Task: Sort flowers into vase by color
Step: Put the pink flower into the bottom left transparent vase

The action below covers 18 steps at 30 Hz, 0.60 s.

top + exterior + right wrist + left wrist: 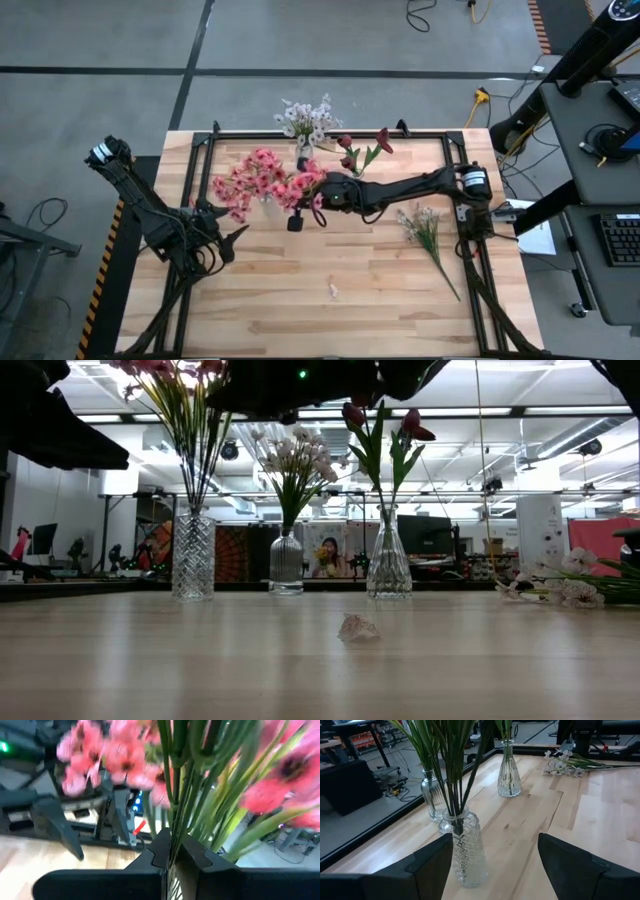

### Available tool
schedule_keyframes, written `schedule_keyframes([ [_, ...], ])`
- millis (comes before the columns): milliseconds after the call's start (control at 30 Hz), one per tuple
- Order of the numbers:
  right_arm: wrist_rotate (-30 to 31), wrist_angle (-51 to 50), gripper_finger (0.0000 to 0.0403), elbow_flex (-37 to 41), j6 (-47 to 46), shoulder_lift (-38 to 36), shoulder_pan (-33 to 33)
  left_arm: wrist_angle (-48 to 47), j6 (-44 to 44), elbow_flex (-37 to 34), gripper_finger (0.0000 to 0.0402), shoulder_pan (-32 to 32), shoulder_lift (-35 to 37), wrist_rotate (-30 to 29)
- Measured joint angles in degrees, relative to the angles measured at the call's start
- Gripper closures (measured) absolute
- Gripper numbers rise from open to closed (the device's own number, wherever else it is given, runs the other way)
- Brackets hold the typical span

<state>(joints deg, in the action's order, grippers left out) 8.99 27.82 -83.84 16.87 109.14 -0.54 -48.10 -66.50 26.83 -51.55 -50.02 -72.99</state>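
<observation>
While the right hand [172, 851] pinched a pink-blossom stem [300, 187] over the cut-glass vase [462, 847] | left hand [222, 240] open near the left edge | white-lilac stems [428, 232] lay on pale wooden surface [330, 310]

Right gripper [318, 199]: above the cut-glass vase [193, 556], among the blossom stems [175, 785] standing in it.
Left gripper [225, 225]: just short of that same vase.
Other two vases [388, 560]: beyond the right gripper, side by side.
Loose flowers [425, 232]: lying on the table [330, 310] behind the right gripper, beside its arm.
</observation>
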Motion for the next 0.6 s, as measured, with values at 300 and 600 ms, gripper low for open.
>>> schedule_keyframes([
  [300, 0.1, -0.6, 0.039, -1.8, 0.2, 1.7, 0.0, -0.2, 0.0, -0.2, 0.0128, 0.0, -0.1, -0.1],
  [600, 0.1, -4.2, 0.039, -3.2, -2.4, 1.7, -0.3, 0.0, -5.8, -3.2, 0.0128, 0.8, 0.1, -4.3],
])
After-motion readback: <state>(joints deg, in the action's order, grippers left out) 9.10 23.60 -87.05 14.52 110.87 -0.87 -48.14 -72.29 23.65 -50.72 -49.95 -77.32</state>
